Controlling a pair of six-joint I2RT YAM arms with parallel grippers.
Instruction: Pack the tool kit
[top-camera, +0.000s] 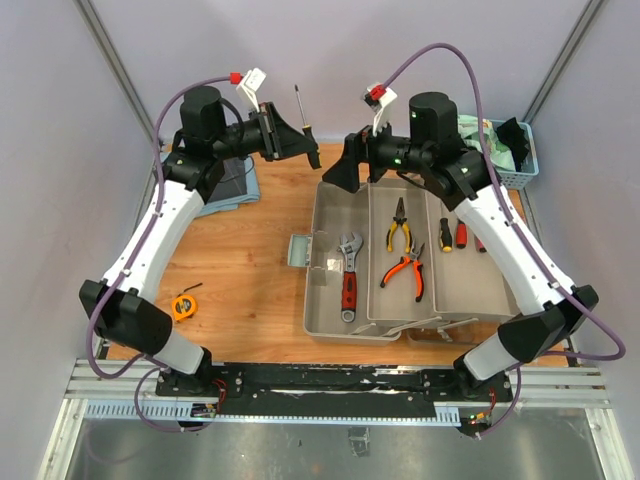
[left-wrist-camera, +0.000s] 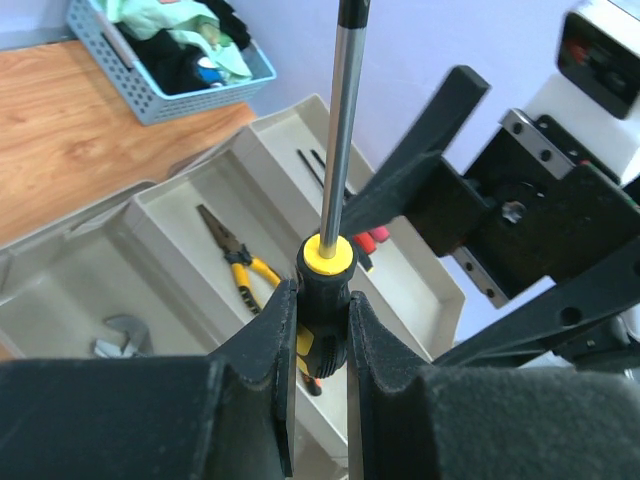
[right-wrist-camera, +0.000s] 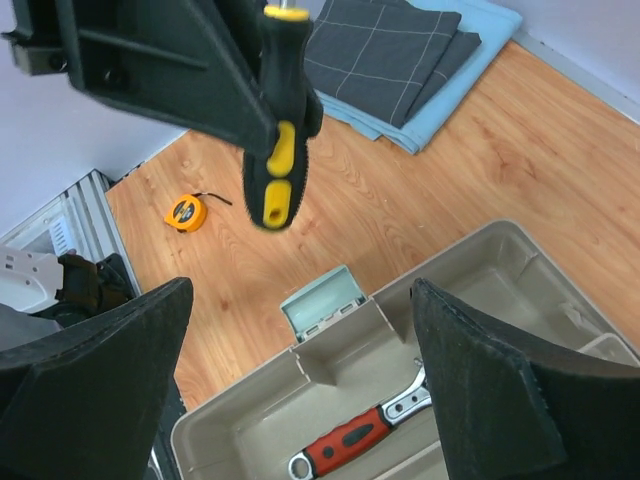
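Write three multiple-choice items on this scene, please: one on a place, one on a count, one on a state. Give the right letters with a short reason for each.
1. Where does the tape measure lie?
A. inside the toolbox
B. on the table, left of the toolbox
C. in the left gripper

2. How many pliers lie in the toolbox?
A. two
B. four
C. none

3. In what state is the left gripper?
A. open, holding nothing
B. shut on pliers
C. shut on the screwdriver

Answers:
1 B: the top view shows it on bare wood, apart from the toolbox.
2 A: one pair has yellow handles and one has orange, both in the same compartment.
3 C: the left wrist view shows the fingers pressed on the black and yellow handle, with the shaft pointing up.
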